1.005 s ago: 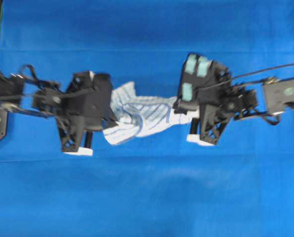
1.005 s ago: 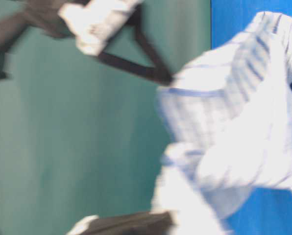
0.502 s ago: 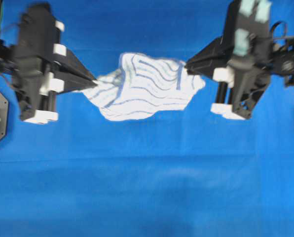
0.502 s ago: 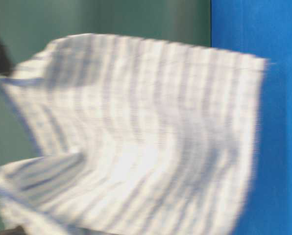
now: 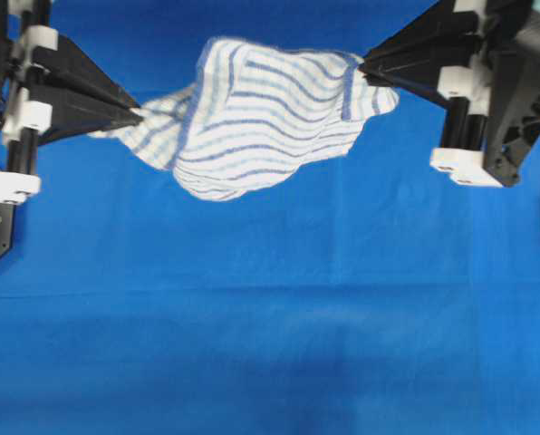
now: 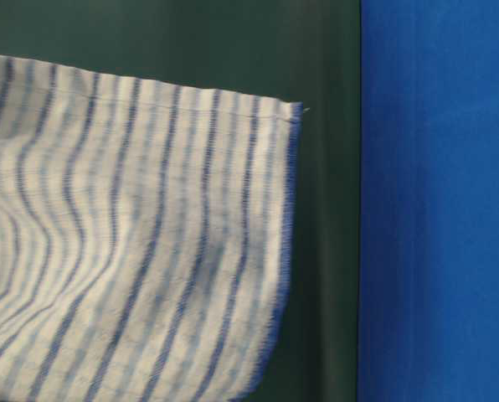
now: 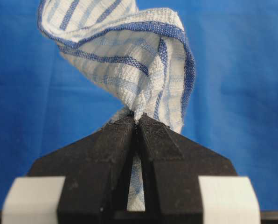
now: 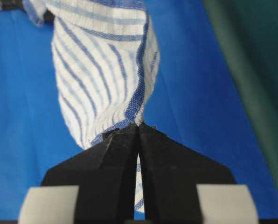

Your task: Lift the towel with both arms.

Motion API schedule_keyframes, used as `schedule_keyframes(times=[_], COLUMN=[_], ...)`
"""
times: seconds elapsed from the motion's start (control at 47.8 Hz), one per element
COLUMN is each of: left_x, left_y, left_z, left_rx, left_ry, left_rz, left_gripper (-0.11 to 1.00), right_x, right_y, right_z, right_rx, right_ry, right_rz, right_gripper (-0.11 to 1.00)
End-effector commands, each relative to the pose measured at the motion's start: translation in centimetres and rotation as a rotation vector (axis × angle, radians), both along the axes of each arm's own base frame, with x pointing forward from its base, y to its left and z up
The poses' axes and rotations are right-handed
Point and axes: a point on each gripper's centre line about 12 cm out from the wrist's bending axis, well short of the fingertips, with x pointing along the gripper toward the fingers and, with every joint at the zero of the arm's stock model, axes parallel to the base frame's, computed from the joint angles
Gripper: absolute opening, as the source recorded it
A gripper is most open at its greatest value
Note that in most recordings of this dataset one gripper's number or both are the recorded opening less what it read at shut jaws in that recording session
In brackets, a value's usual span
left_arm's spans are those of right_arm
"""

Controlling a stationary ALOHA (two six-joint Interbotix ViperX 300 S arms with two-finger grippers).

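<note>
The overhead view looked straight down on the blue cloth, with both arms entering at the upper corners of the frame. The table-level view appeared rotated, the cloth a vertical band at the right edge, and sat very close to the towel, which filled its left half. Each wrist camera looked along its own gripper, the left gripper and right gripper at bottom centre. All four views shared the towel.
</note>
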Motion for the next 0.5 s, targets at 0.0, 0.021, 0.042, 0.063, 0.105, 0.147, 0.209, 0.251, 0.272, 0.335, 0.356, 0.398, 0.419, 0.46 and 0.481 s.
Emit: schedule_keyframes(times=[0.0,0.021,0.042,0.063,0.105,0.147,0.209,0.251,0.272,0.335,0.356,0.398,0.419,0.46,0.481], left_x=[-0.43,-0.47,-0.48,-0.47,-0.42,-0.36,-0.35,-0.35,-0.35,-0.41,-0.44,-0.60,-0.62,-0.65,-0.74], left_y=[0.08,0.08,0.08,0.08,0.09,0.09,0.09,0.09,0.09,0.09,0.09,0.09,0.09,0.09,0.08], left_z=[1.45,1.44,1.42,1.36,1.39,1.37,1.46,1.48,1.48,1.57,1.58,1.77,1.88,1.91,2.03], left_rx=[0.002,0.002,0.002,0.003,0.005,0.005,0.005,0.005,0.005,0.006,0.007,0.007,0.007,0.006,0.006], left_ry=[-0.040,-0.040,-0.038,-0.037,-0.038,-0.038,-0.043,-0.044,-0.044,-0.052,-0.055,-0.067,-0.075,-0.080,-0.086], left_rz=[0.004,0.004,0.004,0.004,0.004,0.004,0.004,0.004,0.004,0.004,0.004,0.004,0.004,0.005,0.005], left_gripper=[0.01,0.01,0.01,0.01,0.01,0.01,0.01,0.01,0.01,0.01,0.01,0.01,0.01,0.02,0.02], right_x=[-0.73,-0.69,-0.62,-0.58,-0.52,-0.48,-0.41,-0.36,-0.36,-0.34,-0.34,-0.33,-0.33,-0.33,-0.32], right_y=[0.33,0.38,0.43,0.44,0.45,0.45,0.46,0.47,0.48,0.48,0.50,0.51,0.51,0.51,0.52], right_z=[1.59,1.53,1.50,1.43,1.38,1.39,1.28,1.23,1.23,1.11,1.11,1.04,1.04,1.04,1.06], right_rx=[-0.002,-0.002,-0.004,-0.002,-0.003,-0.003,-0.003,-0.003,-0.003,-0.003,-0.002,-0.001,-0.002,-0.002,-0.002], right_ry=[-0.044,-0.041,-0.041,-0.038,-0.036,-0.036,-0.033,-0.032,-0.031,-0.028,-0.028,-0.026,-0.026,-0.026,-0.028], right_rz=[0.014,0.015,0.016,0.016,0.016,0.016,0.016,0.016,0.018,0.018,0.018,0.019,0.019,0.019,0.020], right_gripper=[0.01,0.01,0.01,0.01,0.01,0.01,0.01,0.01,0.01,0.01,0.01,0.01,0.01,0.01,0.01])
